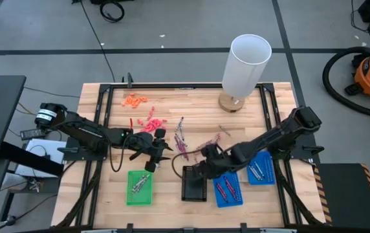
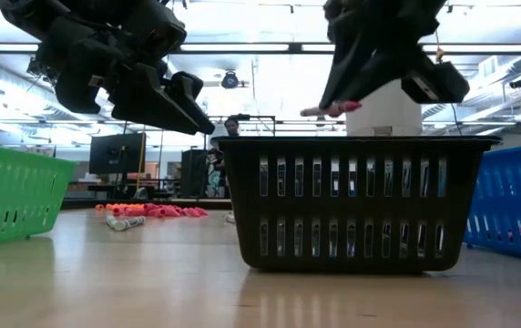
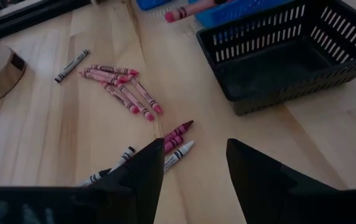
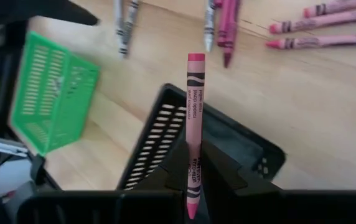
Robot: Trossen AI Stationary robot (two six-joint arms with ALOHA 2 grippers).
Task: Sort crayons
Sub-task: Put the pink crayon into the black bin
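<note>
My right gripper (image 1: 202, 169) hangs over the black tray (image 1: 195, 186), shut on a pink crayon (image 4: 194, 118). The low view shows that crayon (image 2: 332, 110) above the black tray's rim (image 2: 352, 141). Loose crayons (image 3: 123, 89), pink, maroon and silvery, lie flat on the wooden table (image 1: 191, 110) between the arms. My left gripper (image 3: 194, 167) is open above the table, with a few crayons (image 3: 177, 140) on the wood just ahead of its fingers. My right gripper pinches the pink crayon nearer its pointed end (image 4: 193, 177) between its two fingers. The crayon runs on along the fingers and sticks out past them, flat end forward. It is lifted clear, above the black tray.
A green tray (image 1: 140, 188) with a few crayons stands left of the black one, two blue trays (image 1: 229, 189) (image 1: 261, 170) right of it. A white tube on a wooden foot (image 1: 246, 65) stands at the back. Orange-red bits (image 1: 136, 99) lie back left.
</note>
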